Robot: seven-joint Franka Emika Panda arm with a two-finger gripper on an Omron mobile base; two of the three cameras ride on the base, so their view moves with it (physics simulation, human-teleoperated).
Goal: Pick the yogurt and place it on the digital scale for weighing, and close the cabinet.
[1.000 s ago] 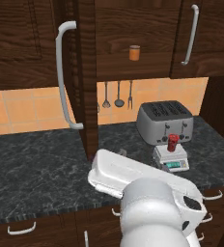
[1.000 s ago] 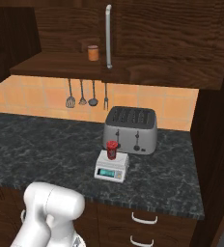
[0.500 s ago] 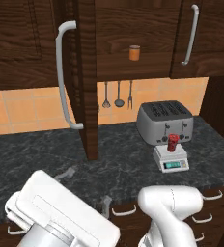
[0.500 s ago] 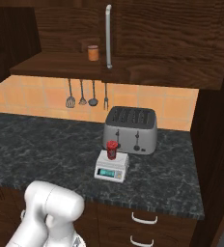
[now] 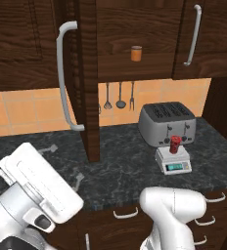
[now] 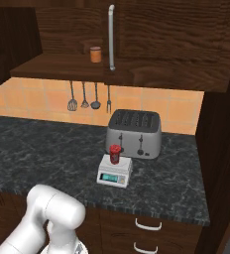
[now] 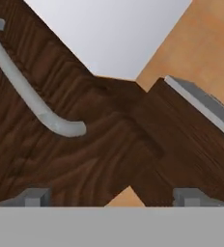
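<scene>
On the counter, over by the right-hand end, the yogurt is sitting upright on top of the digital scale, and you can see it from the other side too, the red cup planted on the flat platform of the scale with the bluish display facing out toward the front edge. Just behind the scale, nearly touching it, stands the silver toaster, far bigger than the little cup. Up above, the cabinet has its door swung out, edge-on toward us, its long curved handle hanging off the left face. Inside, on the cabinet shelf, a small plain orange cylinder stands on its own, well above the toaster. Four utensils hang against the orange tiled wall beneath that shelf.

Now the hand view: dark wood grain right up close, that's the cabinet door, with the lower curl of a silver bar handle sweeping across the left. The tool has its two fingertips spread wide, one at each side of the bottom of the view, nothing between them, nothing clamped. They sit near the wood, though whether they are touching it I cannot tell. A sliver of orange tile shows at the upper right, past the door's edge.
</scene>
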